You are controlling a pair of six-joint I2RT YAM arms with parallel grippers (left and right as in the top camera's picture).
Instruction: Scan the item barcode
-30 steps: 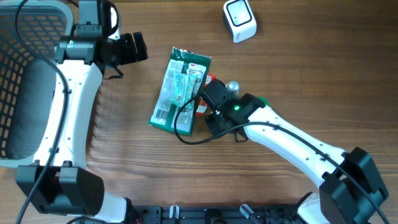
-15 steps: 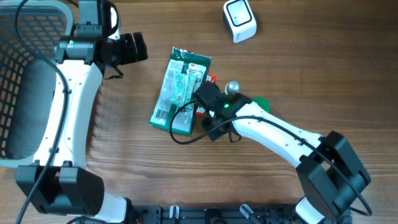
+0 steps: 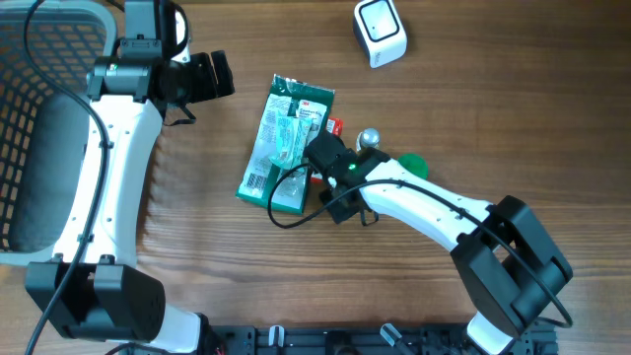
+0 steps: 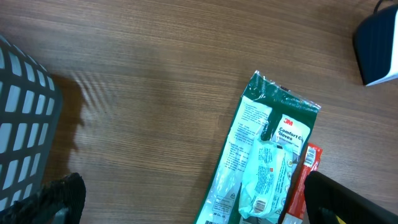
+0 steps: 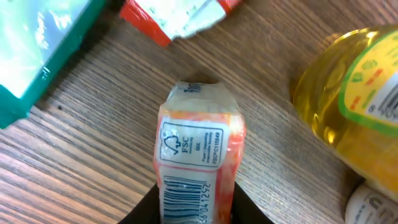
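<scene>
One orange packet (image 5: 198,143) sits between the jaws of the right gripper (image 5: 196,213), which press on its two long sides in a pinch. Only the finger edges show at the bottom of the wrist view. The packet's long axis runs straight ahead of the claw, with the barcode (image 5: 189,202) at the end nearest the fingers, facing the wrist camera. The green 3M pack (image 3: 284,148) lies ahead-left of the claw and a yellow bottle (image 5: 348,93) is to its right. The white scanner (image 3: 380,32) lies farther ahead and right, well apart. The left gripper (image 3: 209,77), jaws spread wide and empty, is beyond the green pack, so the right arm is nearer. The coming move likely requires turning the barcode face toward the scanner.
</scene>
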